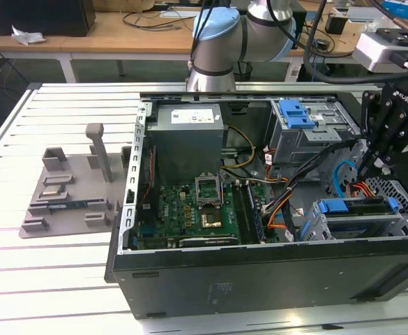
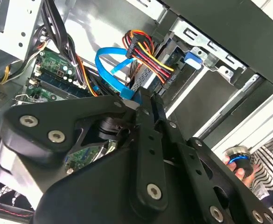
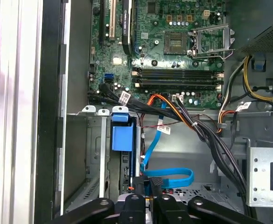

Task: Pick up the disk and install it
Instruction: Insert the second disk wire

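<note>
even, bright overhead lighting throughout. glare whitens the slatted table (image 1: 22, 279) in the exterior view. close gripper (image 2: 145, 116) parts blur slightly.

Computer case (image 1: 259, 269): sheet metal, outer wall painted matt black, inner frame bare dull grey steel. Power supply box (image 1: 188, 143): plain grey metal, satin, with a white paper sticker. Motherboard (image 3: 173, 46): green lacquered board, slightly glossy, with bright metal socket frame. Drive cage (image 1: 308, 136): perforated galvanised metal carrying a blue plastic latch (image 1: 296, 113), smooth. The disk (image 1: 360, 213) sat in the lower bay, its blue plastic rails faintly shiny. Cables (image 2: 148, 53): glossy plastic sheathing in red, yellow, orange; flat blue data cable smooth. Gripper (image 2: 148, 105): matt black metal links, bright screw heads. Table (image 1: 50, 293): white slatted metal, semi-gloss. Fixture (image 1: 71, 188): matt grey plastic.
</note>
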You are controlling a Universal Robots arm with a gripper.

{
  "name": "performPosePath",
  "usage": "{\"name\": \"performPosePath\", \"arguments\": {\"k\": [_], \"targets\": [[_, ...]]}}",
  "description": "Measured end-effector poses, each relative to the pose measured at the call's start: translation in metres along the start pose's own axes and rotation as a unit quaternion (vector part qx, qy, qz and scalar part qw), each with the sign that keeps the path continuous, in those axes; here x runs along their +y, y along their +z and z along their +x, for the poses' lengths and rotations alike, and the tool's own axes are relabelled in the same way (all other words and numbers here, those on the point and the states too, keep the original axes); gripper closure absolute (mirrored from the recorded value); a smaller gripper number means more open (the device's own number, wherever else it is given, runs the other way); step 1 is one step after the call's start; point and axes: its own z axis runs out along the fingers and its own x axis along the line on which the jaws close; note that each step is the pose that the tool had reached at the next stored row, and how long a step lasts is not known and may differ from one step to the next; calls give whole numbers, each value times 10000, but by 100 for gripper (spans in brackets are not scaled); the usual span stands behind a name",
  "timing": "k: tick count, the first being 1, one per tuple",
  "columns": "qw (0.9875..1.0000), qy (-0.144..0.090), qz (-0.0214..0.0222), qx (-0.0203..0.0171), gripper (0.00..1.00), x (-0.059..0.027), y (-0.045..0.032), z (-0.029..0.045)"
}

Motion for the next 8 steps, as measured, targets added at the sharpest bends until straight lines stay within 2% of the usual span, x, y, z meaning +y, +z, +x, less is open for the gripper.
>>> {"name": "performPosePath", "arguments": {"k": [3, 5, 8], "targets": [[10000, 0, 0, -2, 84, 5, 13, 55], [10000, -3, 0, -2, 84, 4, 83, 138], [10000, -64, 4, -1, 84, 2, 150, 155]]}}
